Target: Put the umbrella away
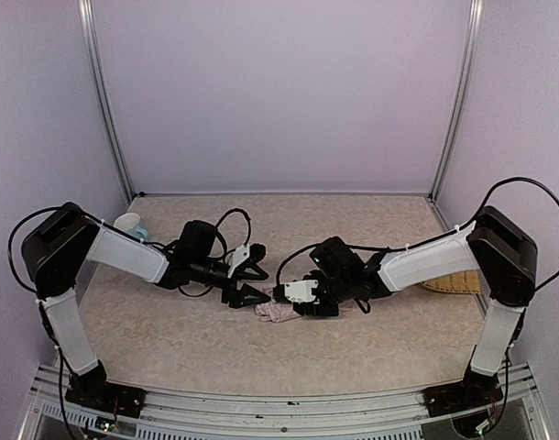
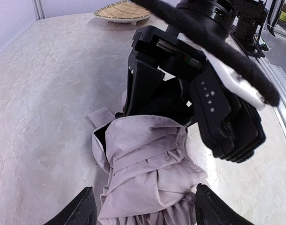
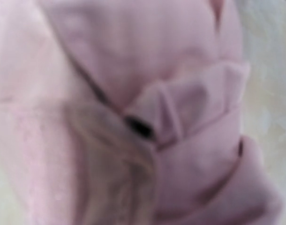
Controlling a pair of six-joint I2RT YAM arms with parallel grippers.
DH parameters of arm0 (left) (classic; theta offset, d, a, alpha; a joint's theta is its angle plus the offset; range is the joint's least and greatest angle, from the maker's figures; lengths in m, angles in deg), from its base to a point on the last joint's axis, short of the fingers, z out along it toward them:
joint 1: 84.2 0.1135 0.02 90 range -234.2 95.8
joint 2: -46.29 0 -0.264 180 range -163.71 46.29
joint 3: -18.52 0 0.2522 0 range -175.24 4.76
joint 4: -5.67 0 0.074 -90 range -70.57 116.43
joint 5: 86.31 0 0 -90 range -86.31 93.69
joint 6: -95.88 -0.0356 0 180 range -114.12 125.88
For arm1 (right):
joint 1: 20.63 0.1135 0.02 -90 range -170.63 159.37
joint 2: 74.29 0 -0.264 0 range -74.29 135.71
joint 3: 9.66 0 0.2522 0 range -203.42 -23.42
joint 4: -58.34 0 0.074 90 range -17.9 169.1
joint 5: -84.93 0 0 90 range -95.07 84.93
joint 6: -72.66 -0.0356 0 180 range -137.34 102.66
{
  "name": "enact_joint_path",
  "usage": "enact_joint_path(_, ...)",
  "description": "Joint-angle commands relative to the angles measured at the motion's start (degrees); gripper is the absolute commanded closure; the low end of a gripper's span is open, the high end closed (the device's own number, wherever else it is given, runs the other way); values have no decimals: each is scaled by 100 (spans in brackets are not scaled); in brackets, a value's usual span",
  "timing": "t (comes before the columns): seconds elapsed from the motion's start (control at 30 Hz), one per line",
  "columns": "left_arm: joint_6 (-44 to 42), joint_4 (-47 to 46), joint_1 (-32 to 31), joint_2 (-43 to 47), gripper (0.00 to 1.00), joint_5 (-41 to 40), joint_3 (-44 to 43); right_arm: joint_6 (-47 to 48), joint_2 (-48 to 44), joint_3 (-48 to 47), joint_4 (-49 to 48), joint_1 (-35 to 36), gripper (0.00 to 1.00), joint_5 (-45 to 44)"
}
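Observation:
The umbrella (image 1: 278,312) lies folded in the middle of the table, a pale pink bundle with a strap wrapped round it. My left gripper (image 1: 264,282) is open at its left end. In the left wrist view the umbrella (image 2: 147,164) sits between my left gripper's (image 2: 145,208) two black tips, with a gap on each side. My right gripper (image 1: 298,301) comes down on the umbrella from the right, and its black fingers (image 2: 145,79) are half open at the bundle. The right wrist view is filled with blurred pink umbrella (image 3: 180,140) fabric, and its own fingers do not show.
A woven straw mat (image 1: 454,280) lies at the right edge of the table, also far back in the left wrist view (image 2: 122,10). A white and blue cup (image 1: 130,225) stands at the far left behind my left arm. Metal frame posts stand at the back corners.

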Motion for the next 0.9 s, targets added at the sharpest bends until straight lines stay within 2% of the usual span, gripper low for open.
enact_joint_path(0.0,256,-428,52,374,31,-18,391,-322,681,184,1390,-131,55,192)
enact_joint_path(0.13,362,-690,58,530,32,-279,633,-451,750,114,1325,-194,82,171)
enact_joint_path(0.23,441,-984,61,694,33,-417,853,-522,585,142,1062,-248,92,47)
enact_joint_path(0.27,474,-1120,74,757,33,-429,934,-556,487,160,933,-277,98,-19)
enact_joint_path(0.5,944,-2120,68,1106,38,-720,1482,-813,-413,258,-225,-501,100,-446)
enact_joint_path(0.6,1132,-2486,1,1274,43,-638,1637,-809,-848,262,-584,-540,100,-719)
enact_joint_path(0.73,964,-2519,-395,1388,58,-698,1649,-649,-1332,276,-987,-577,100,-1005)
enact_joint_path(0.87,1318,-3097,-537,999,58,-432,1545,-388,-1651,179,-1049,-595,100,-1072)
